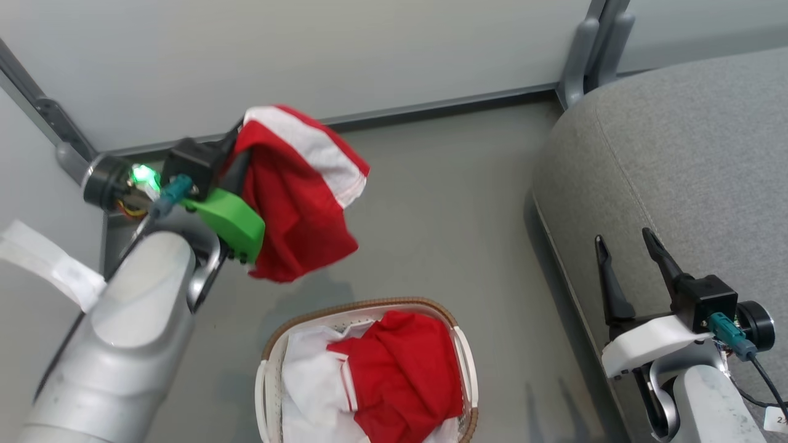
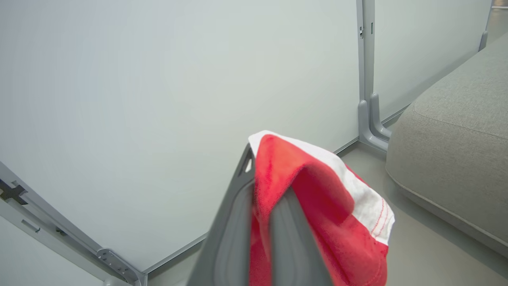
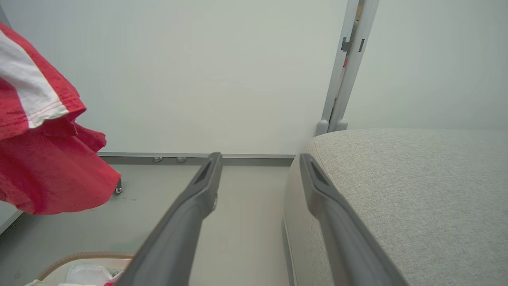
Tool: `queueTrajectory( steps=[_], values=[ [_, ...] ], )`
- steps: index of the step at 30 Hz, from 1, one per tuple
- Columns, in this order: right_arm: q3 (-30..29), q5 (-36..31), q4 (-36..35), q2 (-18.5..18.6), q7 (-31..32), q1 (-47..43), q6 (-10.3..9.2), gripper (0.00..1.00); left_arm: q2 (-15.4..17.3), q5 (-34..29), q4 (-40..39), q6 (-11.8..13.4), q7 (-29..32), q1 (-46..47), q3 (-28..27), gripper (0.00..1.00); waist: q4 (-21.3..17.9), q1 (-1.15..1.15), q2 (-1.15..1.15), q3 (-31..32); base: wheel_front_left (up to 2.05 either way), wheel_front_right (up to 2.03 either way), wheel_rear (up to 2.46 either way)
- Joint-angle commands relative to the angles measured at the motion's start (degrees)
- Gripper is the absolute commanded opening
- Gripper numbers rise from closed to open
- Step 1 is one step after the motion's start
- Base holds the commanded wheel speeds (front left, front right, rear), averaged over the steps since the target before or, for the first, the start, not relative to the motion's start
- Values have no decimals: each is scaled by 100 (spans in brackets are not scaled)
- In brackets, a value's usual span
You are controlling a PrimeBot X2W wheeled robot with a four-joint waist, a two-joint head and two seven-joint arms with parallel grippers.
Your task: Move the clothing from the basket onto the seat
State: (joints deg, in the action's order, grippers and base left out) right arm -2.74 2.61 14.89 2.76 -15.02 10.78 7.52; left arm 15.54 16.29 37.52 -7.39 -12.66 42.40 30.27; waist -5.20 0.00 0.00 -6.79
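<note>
The left gripper [image 1: 237, 154] is clamped on a red garment [image 1: 301, 203] held aloft, its fingers [image 2: 234, 238] half hidden by cloth; more red clothing [image 1: 400, 369] lies in the basket [image 1: 369, 304], its near end cut off; the right gripper [image 1: 623, 239] gapes empty by the seat [image 1: 689, 154].

Pale silver forearms [image 1: 123, 326], long dark jaws, green bracket [image 1: 231, 224], white bracket [image 1: 646, 341], teal connectors [image 1: 723, 329].

Left of seat [image 1: 677, 154]: basket [image 1: 369, 303] holding clothing [image 1: 400, 369].
</note>
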Motion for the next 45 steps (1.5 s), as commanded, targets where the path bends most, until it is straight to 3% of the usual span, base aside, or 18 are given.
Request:
queueTrajectory(
  steps=[1,12,24,34,45],
  values=[
    [29,-3,0,22,-24,-116,-6,100,99,99,-80,-13,39,221,94,0,65,0,0,223,0,0,0],
    [694,89,-109,22,-20,79,-6,100,436,545,-513,-14,362,1312,775,0,35,0,0,371,0,0,0],
    [2067,-247,82,25,-20,496,-7,100,228,736,-872,-14,445,1791,1387,0,190,0,0,574,0,0,0],
    [2463,-570,889,25,-20,1288,-7,100,51,774,-1216,-13,454,1863,1643,0,374,0,0,641,0,0,0],
    [2906,-228,1219,26,-20,1537,-7,100,-117,1076,-1710,-14,539,1640,1849,0,616,0,0,721,0,0,0]
  ],
)
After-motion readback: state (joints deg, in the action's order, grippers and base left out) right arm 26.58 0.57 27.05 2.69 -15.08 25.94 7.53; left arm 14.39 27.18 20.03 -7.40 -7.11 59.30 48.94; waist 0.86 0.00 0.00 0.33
